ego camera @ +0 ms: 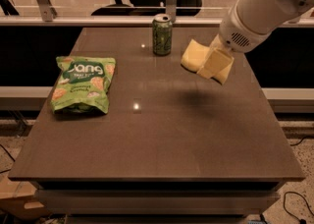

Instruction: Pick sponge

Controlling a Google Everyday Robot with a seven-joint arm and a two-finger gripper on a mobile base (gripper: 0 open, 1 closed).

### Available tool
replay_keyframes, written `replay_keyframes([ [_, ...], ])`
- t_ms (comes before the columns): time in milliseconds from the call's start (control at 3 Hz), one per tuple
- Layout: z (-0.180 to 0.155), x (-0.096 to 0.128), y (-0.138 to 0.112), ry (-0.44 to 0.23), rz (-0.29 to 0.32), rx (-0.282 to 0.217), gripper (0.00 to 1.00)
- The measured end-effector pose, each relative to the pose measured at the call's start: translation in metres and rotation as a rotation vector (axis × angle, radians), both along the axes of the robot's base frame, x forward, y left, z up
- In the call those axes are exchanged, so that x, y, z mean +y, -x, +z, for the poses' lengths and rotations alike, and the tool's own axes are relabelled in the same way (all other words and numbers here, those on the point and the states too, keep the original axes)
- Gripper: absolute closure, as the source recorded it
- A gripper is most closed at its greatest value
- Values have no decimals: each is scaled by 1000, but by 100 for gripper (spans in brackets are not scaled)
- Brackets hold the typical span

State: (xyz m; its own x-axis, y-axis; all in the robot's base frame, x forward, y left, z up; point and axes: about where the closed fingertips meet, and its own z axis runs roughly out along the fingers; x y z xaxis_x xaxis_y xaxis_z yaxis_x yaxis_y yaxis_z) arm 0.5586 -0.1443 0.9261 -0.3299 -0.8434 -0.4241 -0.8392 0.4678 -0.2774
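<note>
The pale yellow sponge hangs in the air above the right half of the dark table, clear of the surface, with its shadow on the table below it. My gripper comes in from the upper right on a white arm and is shut on the sponge's middle. Its pale yellow fingers partly cover that part of the sponge.
A green can stands upright near the table's far edge, just left of the sponge. A green snack bag lies flat on the left side. Office chairs and a railing stand behind the table.
</note>
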Motion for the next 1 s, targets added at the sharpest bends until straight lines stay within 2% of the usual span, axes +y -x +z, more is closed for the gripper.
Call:
replay_keyframes([
  [333,25,-2,0,1,9,-37,100],
  [1000,58,-8,2,-44,33,-86,100],
])
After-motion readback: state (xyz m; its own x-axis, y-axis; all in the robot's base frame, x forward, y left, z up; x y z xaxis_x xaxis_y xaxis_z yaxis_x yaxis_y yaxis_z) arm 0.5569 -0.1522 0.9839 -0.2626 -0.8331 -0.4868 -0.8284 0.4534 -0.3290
